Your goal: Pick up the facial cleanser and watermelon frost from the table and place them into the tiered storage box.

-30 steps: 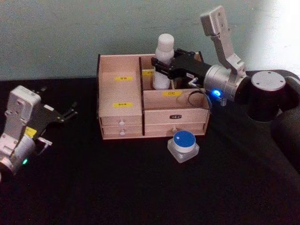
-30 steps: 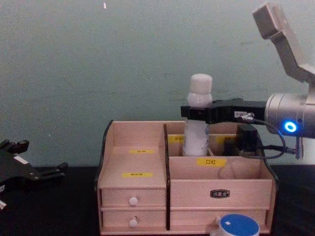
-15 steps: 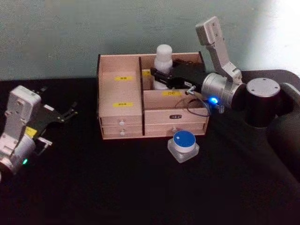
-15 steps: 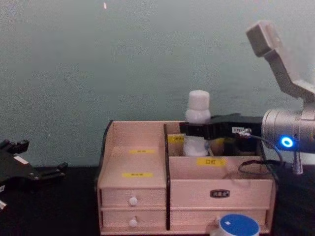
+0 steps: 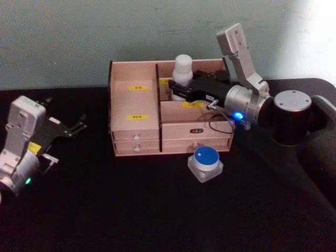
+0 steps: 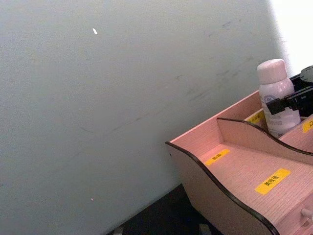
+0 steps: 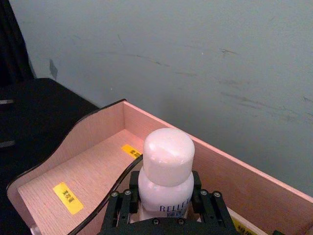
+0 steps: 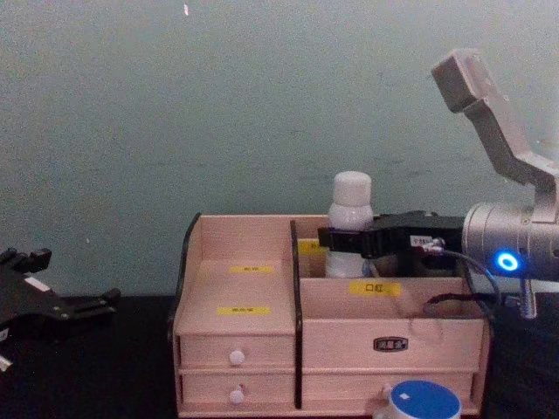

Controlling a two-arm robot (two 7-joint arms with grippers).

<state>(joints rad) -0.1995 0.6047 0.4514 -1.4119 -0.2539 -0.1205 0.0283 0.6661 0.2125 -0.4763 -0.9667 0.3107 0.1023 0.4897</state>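
White cleanser (image 5: 182,67) stands upright in the box's (image 5: 134,128) back compartment, just right of the divider, with the right claw (image 5: 179,89) pinching it below the cap. Frost jar (image 5: 205,161) sits on the black surface (image 5: 131,210) just before the box. Left claw (image 5: 67,119), spread, hangs well left.

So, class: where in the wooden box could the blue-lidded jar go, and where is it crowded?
Free: in the tiered storage box, the two left shelves and front right tray. Crowded: the back right slot, where the right gripper holds the facial cleanser. The left gripper rests far left.
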